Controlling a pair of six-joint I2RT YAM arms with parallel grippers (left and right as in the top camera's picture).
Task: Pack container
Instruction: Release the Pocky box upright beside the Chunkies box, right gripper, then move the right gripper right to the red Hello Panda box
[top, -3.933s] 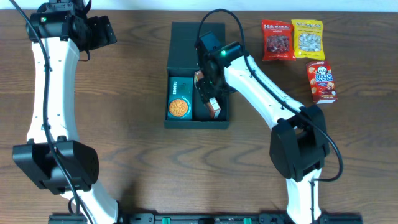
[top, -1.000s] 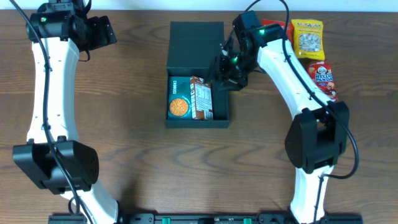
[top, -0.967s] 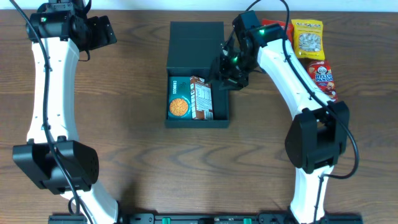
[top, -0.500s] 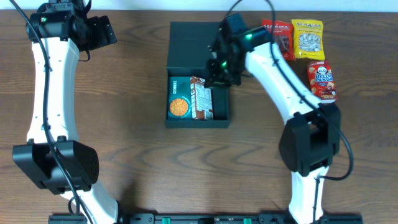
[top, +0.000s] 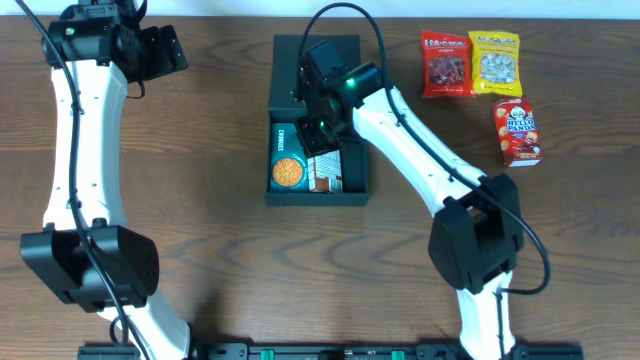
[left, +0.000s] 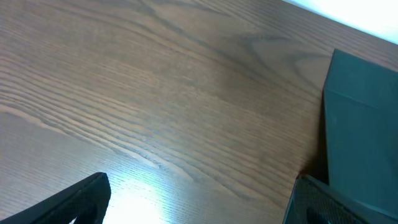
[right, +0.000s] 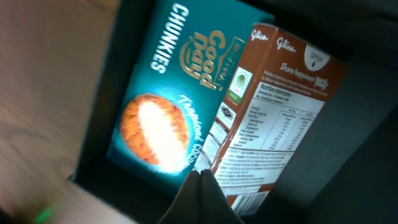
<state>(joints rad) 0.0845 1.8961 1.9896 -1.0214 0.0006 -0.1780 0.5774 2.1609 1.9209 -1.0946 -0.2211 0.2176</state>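
1. The container (top: 318, 198) sits on the counter (top: 220, 250), lid open, holding a teal box (top: 287, 160) and a brown box (top: 326, 170)
2. The right end effector (right: 200, 186), closed and empty, hovers over them; judged mid-packing, next it should fetch the red carton (top: 515, 130)
3. The left end effector (top: 165, 52) hangs wide open, far corner

Container (top: 312, 62) matte teal-black; snack box (top: 287, 158) teal with an orange circle; carton (top: 326, 172) brown and white; desk (top: 220, 250) brown wood-grain; red packet (top: 446, 65) and yellow packet (top: 495, 62) at its far right corner.
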